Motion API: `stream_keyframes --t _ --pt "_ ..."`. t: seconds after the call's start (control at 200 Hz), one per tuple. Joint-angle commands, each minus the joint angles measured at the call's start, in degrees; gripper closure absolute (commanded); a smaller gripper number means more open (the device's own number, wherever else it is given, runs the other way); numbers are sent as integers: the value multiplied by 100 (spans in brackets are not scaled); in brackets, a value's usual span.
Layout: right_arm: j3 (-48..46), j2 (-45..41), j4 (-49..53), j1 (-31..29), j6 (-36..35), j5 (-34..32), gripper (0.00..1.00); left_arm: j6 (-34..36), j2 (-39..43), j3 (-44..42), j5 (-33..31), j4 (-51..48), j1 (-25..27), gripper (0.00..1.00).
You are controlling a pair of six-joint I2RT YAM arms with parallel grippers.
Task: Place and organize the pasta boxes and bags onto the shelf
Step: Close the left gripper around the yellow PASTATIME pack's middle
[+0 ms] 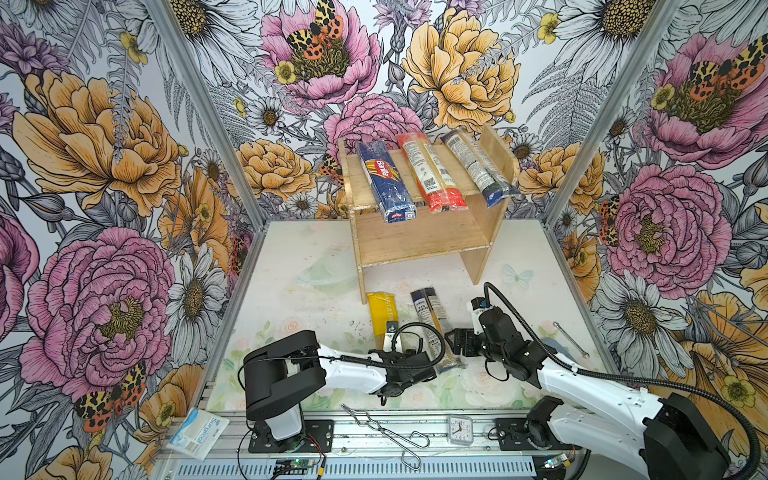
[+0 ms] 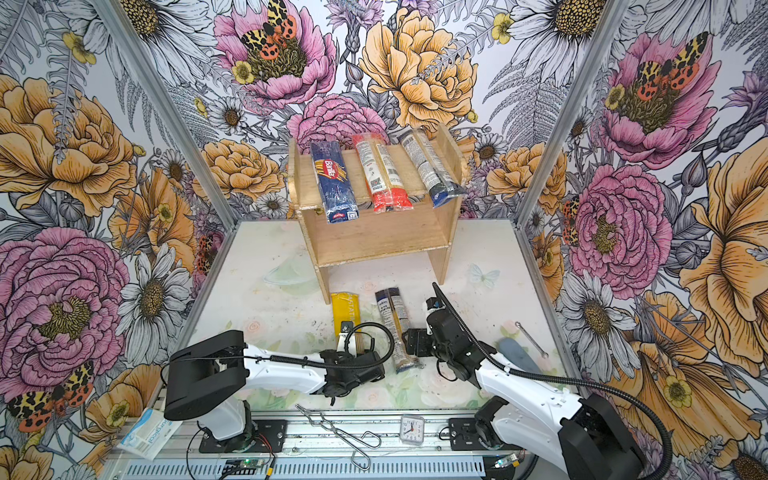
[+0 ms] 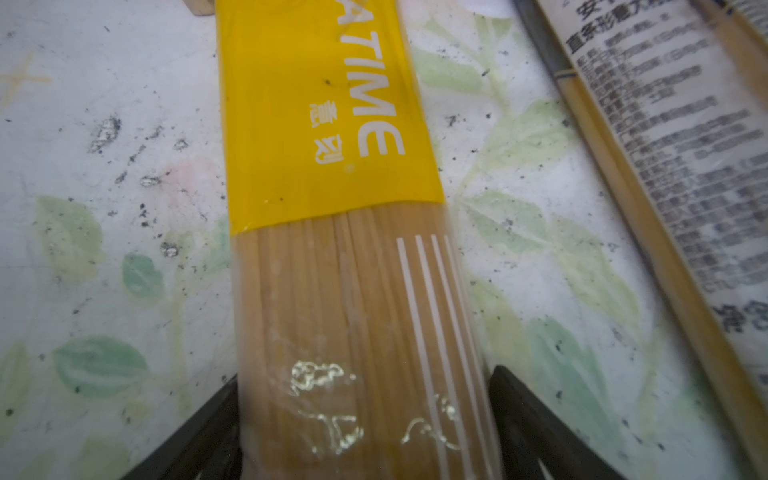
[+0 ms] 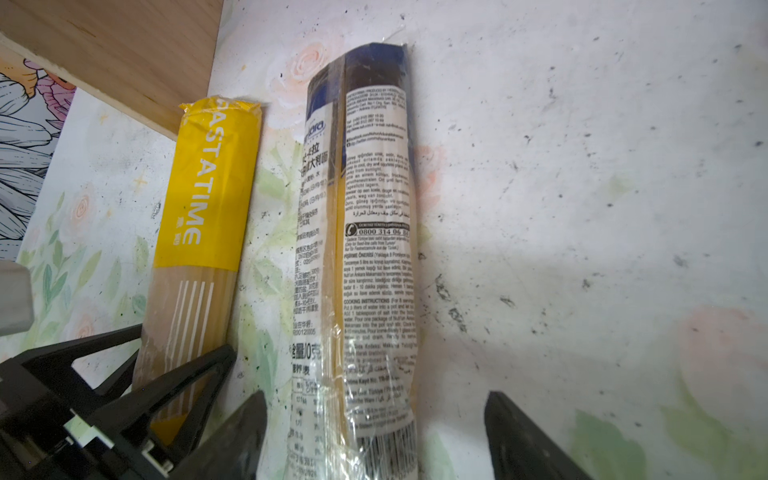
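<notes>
Three packs are already up on the top board of the shelf (image 1: 415, 241): the Barilla pack (image 1: 384, 183), the red-ended pack (image 1: 428, 178) and the shelved clear pack (image 1: 478, 166). They lie side by side, front to back, with their ends poking past the shelf's front edge, I'd guess because they're longer than the board is deep. The lower board is bare.

The other two lie on the table (image 1: 299, 299) just in front of the shelf, parallel and pointing at it. The left end effector (image 3: 365, 374) is closing on the yellow pack (image 1: 380, 309) near the end farthest from the shelf, fingers by both long edges, with the pack flat on the table. The right end effector (image 4: 376, 395) is spread, hovering above the loose clear pack (image 1: 428, 307).

Grabbing across the narrow width makes sense, since it's probably the only span the jaws fit. Holding the far end should send the shelf-side end in first, though it might droop.
</notes>
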State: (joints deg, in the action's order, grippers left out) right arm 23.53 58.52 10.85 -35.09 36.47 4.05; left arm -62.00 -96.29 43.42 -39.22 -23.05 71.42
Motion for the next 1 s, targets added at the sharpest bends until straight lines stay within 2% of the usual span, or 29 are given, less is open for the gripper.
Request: stream_keyframes --t 0.0,0.08,0.175,0.295,0.555,0.836,0.996 --pt "121 76 -83 -42 51 -94 17 -107 -180 -343 855 -335 47 16" --pt "149 73 -75 -42 101 -80 18 -85 -180 -359 852 -324 63 22" --pt "135 -1 -76 -42 188 -105 18 -41 -145 -393 839 -255 103 34" --pt "126 -22 -76 -46 294 -171 18 5 -87 -478 813 -96 147 37" --pt "335 360 -79 -51 435 -199 19 194 -35 -559 721 181 153 55" --pt "328 357 -74 -59 529 -351 20 239 -101 -642 763 355 118 65" --pt "293 327 -66 -64 532 -343 20 266 -75 -633 776 354 118 76"
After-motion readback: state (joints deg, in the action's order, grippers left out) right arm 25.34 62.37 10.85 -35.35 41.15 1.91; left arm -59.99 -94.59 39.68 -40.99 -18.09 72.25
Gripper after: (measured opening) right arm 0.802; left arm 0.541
